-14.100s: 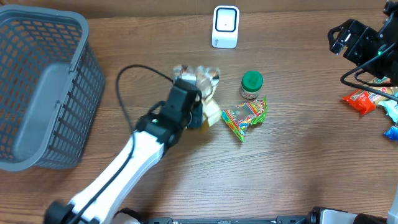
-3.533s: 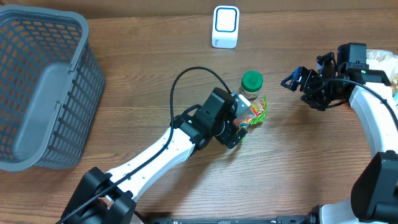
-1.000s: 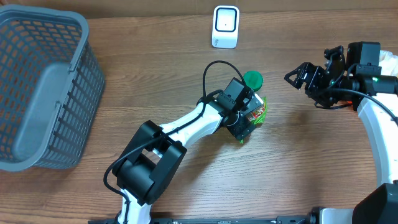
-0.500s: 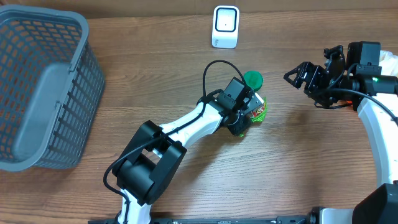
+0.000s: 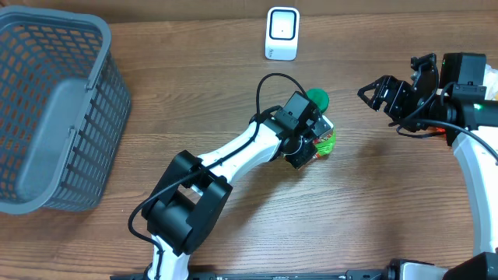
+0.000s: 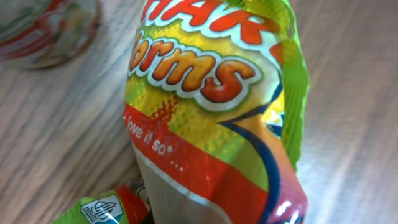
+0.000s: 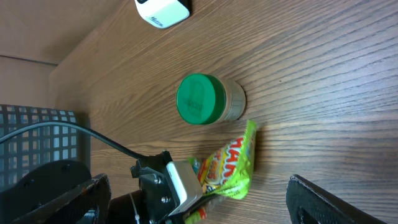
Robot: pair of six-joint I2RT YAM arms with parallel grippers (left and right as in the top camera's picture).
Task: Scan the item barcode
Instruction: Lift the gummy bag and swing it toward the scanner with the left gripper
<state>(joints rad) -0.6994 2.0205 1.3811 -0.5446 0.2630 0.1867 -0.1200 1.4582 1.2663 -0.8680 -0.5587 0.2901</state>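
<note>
The left gripper (image 5: 309, 148) is clenched on one end of the bag (image 6: 211, 112) (a bright worm-candy packet; whether it rests on the table (image 5: 233, 225) I cannot tell). The bag's printed face is up and its long axis runs straight out ahead of the jaws, its far end just beside the jar (image 5: 316, 99). The scanner (image 5: 282, 33) stands well ahead past the jar, bare wood lies open out to the right gripper (image 5: 383, 105), which hangs spread wide and empty, and the basket (image 5: 99, 54) sits far off behind the left arm.
</note>
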